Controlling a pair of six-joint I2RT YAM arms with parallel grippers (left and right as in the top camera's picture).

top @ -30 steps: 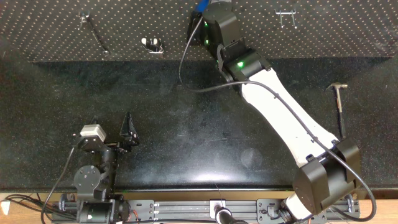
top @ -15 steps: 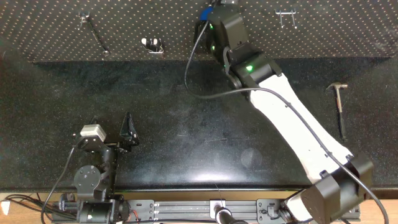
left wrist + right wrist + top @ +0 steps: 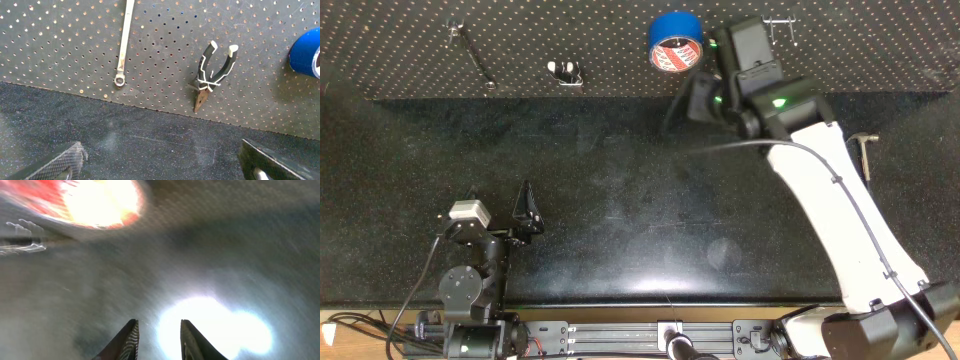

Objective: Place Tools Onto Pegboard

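Top view: the right arm (image 3: pixel 820 190) reaches up to the pegboard (image 3: pixel 880 50), and its wrist sits just beside the blue tape roll (image 3: pixel 675 42), which hangs flat against the board on the side toward the left arm. The roll has a bright blue outer band and a red-and-white face around its core. A double hook (image 3: pixel 780 28) stands on the board just on the wrist's other side. The hammer (image 3: pixel 866 160) lies on the black table (image 3: pixel 620 200) at the outer side of that arm, head nearest the board and handle running back toward the bases; the arm hides part of it. The left gripper (image 3: pixel 525 210) hangs low near its own base, well apart from the board.

Left wrist view: I see that gripper's fingers spread wide with nothing between them — released. Ahead of them on the board the wrench (image 3: pixel 124 42) hangs upright, ring end down. The pliers (image 3: pixel 212 75) hang beside it nose down, with black-and-white handles. The blue edge of the roll shows farther toward the right arm's side.

Right wrist view: everything is badly smeared. The right gripper (image 3: pixel 157 340) has its two fingers a narrow gap apart with nothing in the gap — let go. Ahead of them is a red-and-white glow that I cannot identify for sure.
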